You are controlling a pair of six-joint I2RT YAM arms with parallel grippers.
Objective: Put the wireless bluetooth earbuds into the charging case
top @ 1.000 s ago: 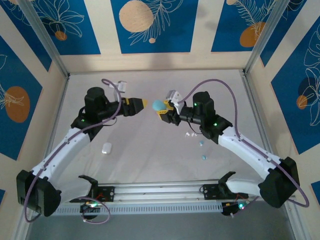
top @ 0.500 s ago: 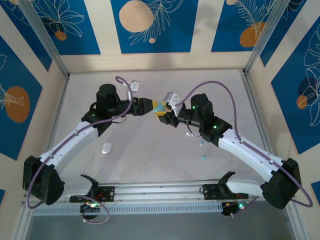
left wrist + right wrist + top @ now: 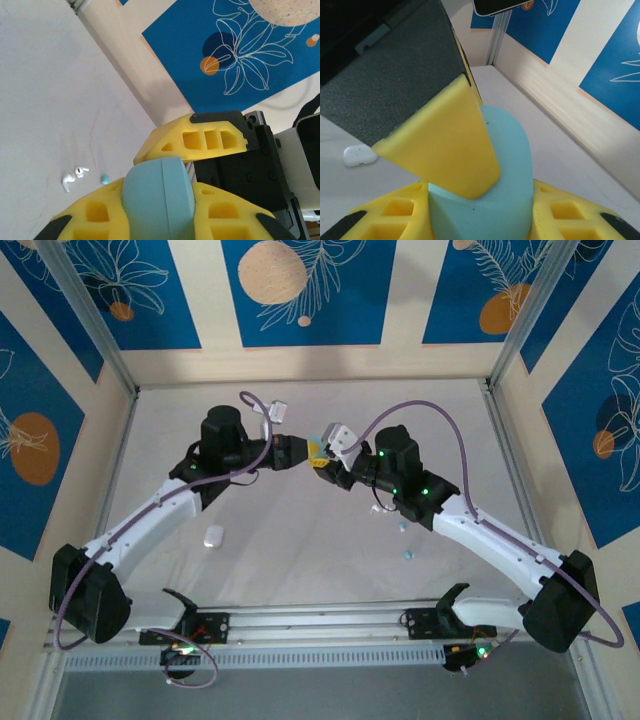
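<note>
Left pincer (image 3: 304, 451), right pincer (image 3: 320, 457) around half-hidden teal case (image 3: 159, 192)

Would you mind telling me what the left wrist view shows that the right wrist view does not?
Left wrist view: two glossy white plastic earbuds and a tiny teal plastic earbud lying on the white table. Right wrist view: a rounded white plastic case lying on the table. Shared: the rounded teal plastic case, clamped by the yellow fingers of both the left gripper and the right gripper, and blue patterned wall panels.
</note>
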